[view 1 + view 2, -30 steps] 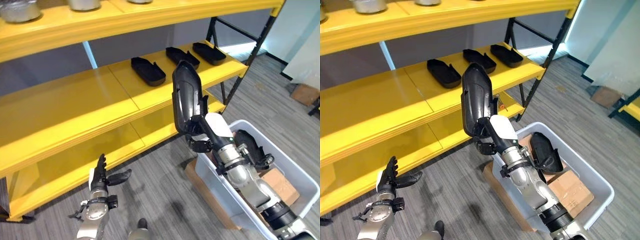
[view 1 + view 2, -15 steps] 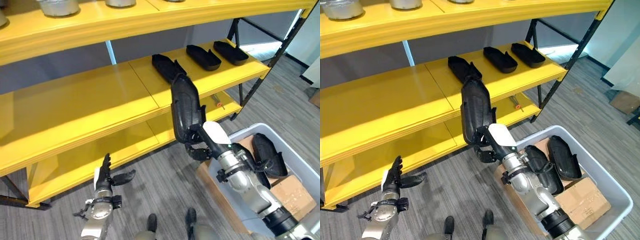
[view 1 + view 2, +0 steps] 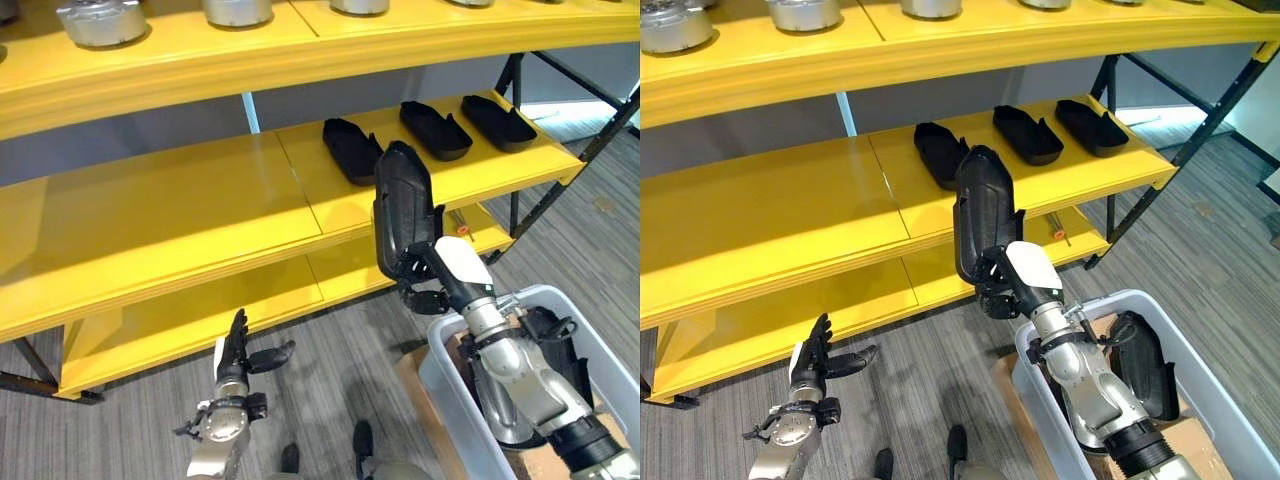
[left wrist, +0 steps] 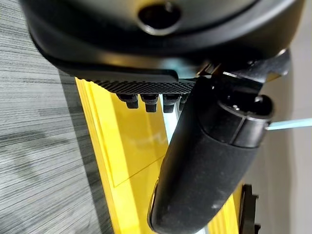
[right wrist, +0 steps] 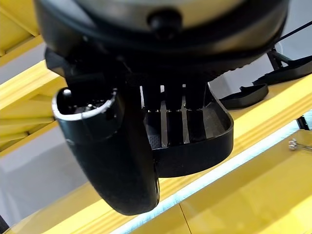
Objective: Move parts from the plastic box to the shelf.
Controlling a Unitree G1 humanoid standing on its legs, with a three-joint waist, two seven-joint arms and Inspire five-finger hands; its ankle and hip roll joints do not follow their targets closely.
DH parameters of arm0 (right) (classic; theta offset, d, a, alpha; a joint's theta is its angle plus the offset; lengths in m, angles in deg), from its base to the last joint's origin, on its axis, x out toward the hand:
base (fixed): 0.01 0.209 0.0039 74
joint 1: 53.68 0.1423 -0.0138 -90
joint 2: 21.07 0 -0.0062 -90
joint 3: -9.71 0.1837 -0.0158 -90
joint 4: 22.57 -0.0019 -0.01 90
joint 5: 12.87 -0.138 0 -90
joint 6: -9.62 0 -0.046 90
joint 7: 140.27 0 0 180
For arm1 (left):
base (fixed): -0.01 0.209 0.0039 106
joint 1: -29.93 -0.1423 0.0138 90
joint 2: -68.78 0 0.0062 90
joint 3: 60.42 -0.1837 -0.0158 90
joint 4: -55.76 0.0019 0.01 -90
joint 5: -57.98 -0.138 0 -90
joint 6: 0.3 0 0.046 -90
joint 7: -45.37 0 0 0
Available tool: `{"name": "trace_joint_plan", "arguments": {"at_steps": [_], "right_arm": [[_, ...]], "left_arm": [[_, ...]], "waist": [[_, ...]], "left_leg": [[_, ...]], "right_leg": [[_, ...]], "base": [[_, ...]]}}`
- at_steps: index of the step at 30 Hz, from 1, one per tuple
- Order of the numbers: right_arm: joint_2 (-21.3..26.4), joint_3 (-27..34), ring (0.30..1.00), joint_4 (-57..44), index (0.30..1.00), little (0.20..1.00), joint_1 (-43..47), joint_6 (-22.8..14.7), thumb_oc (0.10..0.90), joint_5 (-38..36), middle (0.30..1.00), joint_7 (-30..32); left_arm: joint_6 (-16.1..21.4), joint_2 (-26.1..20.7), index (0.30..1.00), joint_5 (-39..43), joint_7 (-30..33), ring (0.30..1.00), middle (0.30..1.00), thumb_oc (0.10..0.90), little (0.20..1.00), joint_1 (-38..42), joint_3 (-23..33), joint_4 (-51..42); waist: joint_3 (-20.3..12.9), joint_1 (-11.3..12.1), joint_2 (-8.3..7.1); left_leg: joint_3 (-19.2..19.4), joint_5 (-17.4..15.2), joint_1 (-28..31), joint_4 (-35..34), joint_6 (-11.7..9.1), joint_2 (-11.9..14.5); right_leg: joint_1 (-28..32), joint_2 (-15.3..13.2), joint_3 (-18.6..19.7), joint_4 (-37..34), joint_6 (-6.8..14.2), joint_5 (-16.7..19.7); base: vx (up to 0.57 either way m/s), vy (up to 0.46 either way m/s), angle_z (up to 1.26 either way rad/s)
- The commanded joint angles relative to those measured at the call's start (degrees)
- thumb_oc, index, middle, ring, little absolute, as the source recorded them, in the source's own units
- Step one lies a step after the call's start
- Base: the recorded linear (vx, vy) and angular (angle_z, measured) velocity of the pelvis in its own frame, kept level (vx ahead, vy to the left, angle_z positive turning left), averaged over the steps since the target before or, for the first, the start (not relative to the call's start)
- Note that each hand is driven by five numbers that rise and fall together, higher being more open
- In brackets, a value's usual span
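One black part gripped upright by right hand; left hand open.

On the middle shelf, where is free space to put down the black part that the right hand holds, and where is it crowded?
The right hand grips the black part. The middle shelf is bare across its whole left panel, from the seam up to the nearest of the three black parts. The right panel is crowded: the parts lie in a row there, with only narrow gaps between them.

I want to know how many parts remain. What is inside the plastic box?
In the box lies one black part, with cardboard showing beside it. The right arm covers the rest, so a count is impossible.
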Motion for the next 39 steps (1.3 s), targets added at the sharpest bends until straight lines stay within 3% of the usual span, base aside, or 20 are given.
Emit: {"name": "trace_joint_plan", "arguments": {"at_steps": [1, 3, 5, 8, 9, 10, 11, 13, 14, 17, 18, 19, 22, 32, 35, 39], "right_arm": [[0.1, 3.8, 0.3, -8.6, 0.3, 0.3, 2.9, -6.1, 0.4, -1.7, 0.3, 5.4], [0.5, 3.9, 0.3, -8.8, 0.3, 0.3, 3.0, -6.3, 0.4, -1.9, 0.3, 5.5], [1.4, 4.2, 0.3, -9.6, 0.3, 0.3, 3.1, -6.9, 0.4, -2.3, 0.3, 5.9], [2.2, 4.3, 0.3, -9.1, 0.3, 0.3, 2.6, -6.9, 0.4, -2.1, 0.3, 6.4], [2.5, 4.4, 0.3, -8.5, 0.3, 0.3, 2.2, -6.4, 0.4, -1.9, 0.3, 6.4], [2.7, 4.7, 0.3, -7.9, 0.3, 0.3, 1.7, -6.1, 0.4, -1.7, 0.3, 7.0], [2.6, 5.2, 0.3, -8.3, 0.3, 0.3, 1.1, -5.9, 0.4, -1.9, 0.3, 6.9], [2.7, 6.3, 0.3, -9.3, 0.3, 0.3, -1.0, -5.7, 0.4, -1.5, 0.3, 7.2], [3.1, 6.4, 0.3, -9.5, 0.3, 0.3, -1.3, -5.3, 0.4, -0.3, 0.3, 7.1], [2.2, 6.2, 0.3, -9.4, 0.3, 0.3, -2.7, -5.6, 0.4, 0.3, 0.3, 6.3], [1.7, 6.7, 0.3, -9.6, 0.3, 0.3, -3.3, -5.5, 0.4, 0.4, 0.3, 5.8], [1.7, 6.7, 0.3, -9.6, 0.3, 0.3, -3.3, -5.5, 0.4, 0.4, 0.3, 5.8], [0.4, 6.1, 0.3, -9.3, 0.3, 0.3, -3.4, -4.8, 0.4, 1.0, 0.3, 5.5], [-1.7, 2.4, 0.3, -7.7, 0.3, 0.3, 2.6, -3.5, 0.4, 2.2, 0.3, 4.9], [-2.1, 1.8, 0.3, -7.4, 0.3, 0.3, 3.1, -3.3, 0.4, 2.4, 0.3, 4.6], [-2.1, 0.4, 0.3, -7.1, 0.3, 0.3, 4.0, -3.4, 0.4, 3.1, 0.3, 3.7]], "left_arm": [[4.7, -4.5, 1.0, -1.1, 0.6, 1.0, 1.0, 0.9, 1.0, 2.2, 0.5, -2.5], [4.8, -4.4, 1.0, -0.9, 0.6, 1.0, 1.0, 0.9, 1.0, 2.7, 0.3, -2.1], [5.0, -4.3, 1.0, -0.2, 0.2, 1.0, 1.0, 0.9, 1.0, 3.2, -0.2, -2.0], [5.2, -4.3, 1.0, -0.3, -0.3, 1.0, 1.0, 0.9, 1.0, 3.8, -1.5, -1.9], [5.1, -4.2, 1.0, -0.2, -0.4, 1.0, 1.0, 0.9, 1.0, 4.0, -1.8, -1.9], [5.0, -4.1, 1.0, -0.4, -0.4, 1.0, 1.0, 0.9, 1.0, 4.2, -2.2, -1.6], [5.0, -4.1, 1.0, -0.5, -0.6, 1.0, 1.0, 0.9, 1.0, 4.1, -2.2, -1.8], [4.5, -4.1, 1.0, -1.2, -0.4, 1.0, 1.0, 0.9, 1.0, 3.9, -2.2, -1.1], [4.5, -4.0, 1.0, -1.7, 0.1, 1.0, 1.0, 0.9, 1.0, 3.8, -1.8, -0.8], [4.9, -3.8, 1.0, -1.8, 0.1, 1.0, 1.0, 0.9, 1.0, 2.7, -1.0, -0.9], [5.2, -5.1, 1.0, -2.8, 0.0, 1.0, 1.0, 0.9, 1.0, 3.0, -0.3, -1.4], [5.2, -5.1, 1.0, -2.8, 0.0, 1.0, 1.0, 0.9, 1.0, 3.0, -0.3, -1.4], [5.2, -7.4, 1.0, -3.3, 1.5, 1.0, 1.0, 0.9, 1.0, 4.1, 1.3, -2.4], [4.9, -8.0, 1.0, -3.0, 3.6, 1.0, 1.0, 0.9, 1.0, 6.5, 1.2, -3.0], [4.6, -7.9, 1.0, -2.8, 3.2, 1.0, 1.0, 0.9, 1.0, 6.4, 0.9, -3.4], [4.4, -8.1, 1.0, -2.7, 2.1, 1.0, 1.0, 0.9, 1.0, 6.7, -0.5, -3.2]], "waist": [[-7.1, -0.2, -2.33], [-6.6, -0.4, -2.59], [-5.1, -0.9, -3.04], [-2.3, -0.2, -2.9], [-2.2, 0.0, -3.04], [-2.2, 0.4, -3.18], [-2.3, 0.3, -3.51], [-2.7, -0.1, -2.9], [-3.1, 0.9, -1.98], [-4.7, 0.9, -0.56], [-5.1, 1.0, -1.12], [-5.1, 1.1, -1.2], [-5.6, 1.3, -2.47], [-6.3, 2.0, -4.83], [-6.2, 2.2, -4.91], [-3.8, 2.0, -3.4]], "left_leg": [[0.7, -2.2, -0.8, 1.3, 2.5, -3.7], [0.3, -2.9, -2.4, 3.9, 2.0, -3.5], [1.6, -3.6, -6.4, 13.4, 0.0, -3.5], [2.1, 0.4, -12.2, 21.7, -2.1, -1.8], [2.7, 0.6, -13.5, 19.5, -1.8, -0.5], [2.9, 4.8, -16.4, 13.4, -1.9, 3.1], [3.3, 3.9, -14.9, 12.2, -1.6, 3.4], [7.4, 10.0, -16.0, 3.5, -3.1, 7.7], [6.8, 11.3, -15.6, -0.2, -4.3, 8.7], [6.8, 9.7, -13.7, -0.5, -4.1, 7.7], [8.9, 8.9, -12.6, 0.1, -3.1, 6.2], [9.0, 8.8, -12.5, 0.1, -3.1, 6.1], [11.2, 6.3, -11.8, 1.2, -0.5, 3.3], [12.9, 1.1, -12.7, 4.6, 3.1, -1.4], [12.6, 0.1, -12.0, 4.7, 4.0, -2.3], [10.2, -1.2, -10.0, 5.4, 6.3, -3.8]], "right_leg": [[-2.1, -5.0, 0.1, 5.3, 4.7, -4.5], [-2.0, -5.1, -0.2, 5.5, 4.4, -4.9], [-1.4, -5.4, -1.3, 5.8, 3.4, -5.7], [1.1, -5.5, -3.3, 5.5, 2.6, -7.1], [1.9, -5.8, -4.1, 5.0, 2.8, -7.5], [3.1, -6.3, -4.9, 4.1, 3.5, -8.0], [3.2, -6.7, -4.7, 4.1, 3.7, -7.7], [4.1, -6.9, -5.0, 3.7, 4.5, -8.8], [5.1, -7.4, -3.4, 3.8, 5.3, -9.5], [6.8, -8.6, -1.7, 3.6, 6.3, -10.4], [7.4, -10.7, -1.0, 3.4, 7.1, -10.5], [7.5, -10.8, -0.9, 3.4, 7.2, -10.5], [6.6, -14.4, 0.8, 3.5, 9.2, -9.1], [3.4, -18.5, 2.0, 6.3, 11.7, -3.3], [2.1, -18.6, 2.0, 10.4, 11.8, -1.3], [-4.3, -17.2, 3.2, 26.4, 10.0, 5.5]], "base": [[0.01, -0.091, 0.28], [-0.01, -0.109, 0.38], [-0.05, -0.115, 0.49], [-0.02, -0.042, 0.91], [0.14, 0.051, 0.6], [0.18, 0.052, 0.38], [0.22, 0.11, 0.58], [0.29, 0.203, 0.52], [0.35, 0.297, 0.19], [0.31, 0.317, -0.46], [0.29, 0.236, -1.16], [0.3, 0.319, -1.12], [0.18, 0.248, -0.43], [0.11, 0.122, -0.1], [0.08, 0.082, 0.0], [0.04, 0.103, -0.08]]}}
